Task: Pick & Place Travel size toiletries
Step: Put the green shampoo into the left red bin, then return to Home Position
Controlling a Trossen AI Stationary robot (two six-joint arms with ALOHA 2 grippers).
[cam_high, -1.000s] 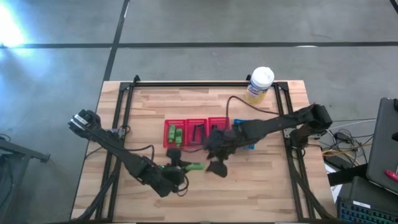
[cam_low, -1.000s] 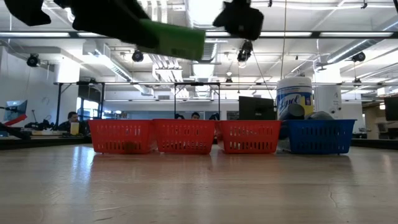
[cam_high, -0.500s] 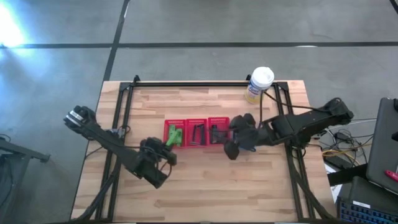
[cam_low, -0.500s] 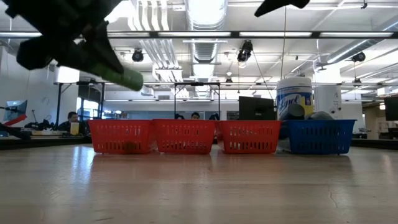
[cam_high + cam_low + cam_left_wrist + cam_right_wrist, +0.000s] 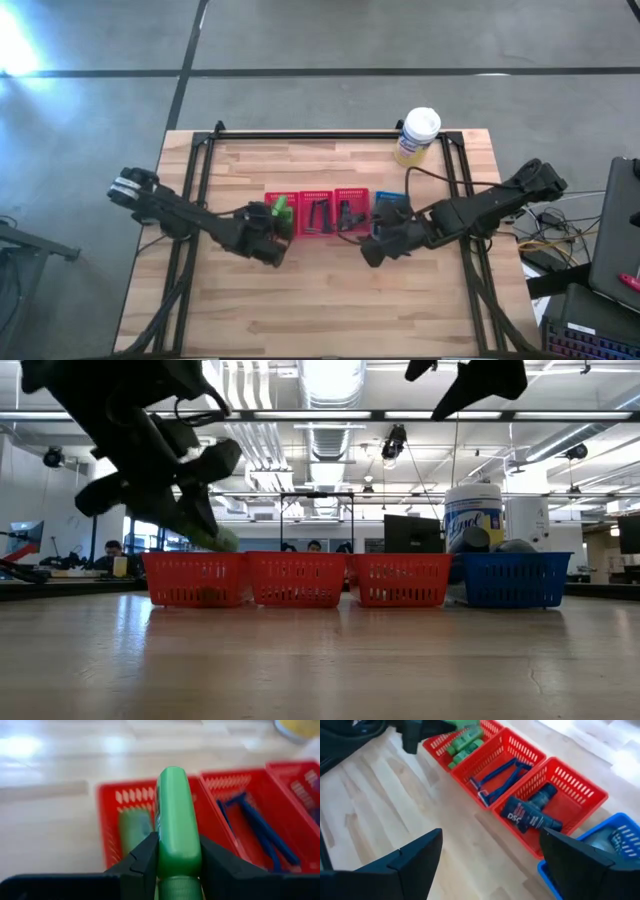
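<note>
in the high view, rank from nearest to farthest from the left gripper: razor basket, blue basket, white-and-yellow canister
From the left gripper, shut on a green tube over the leftmost red basket:
1. Razor basket, the middle red one, just right of it.
2. Blue basket, at the row's right end.
3. White-and-yellow canister, at the table's far right corner.

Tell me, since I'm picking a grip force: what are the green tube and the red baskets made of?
Green tube: apparently smooth, slightly glossy plastic, with a soft sheen; held between the left fingers. Red baskets: probably rigid moulded plastic, with uniform colour and slotted walls.
</note>
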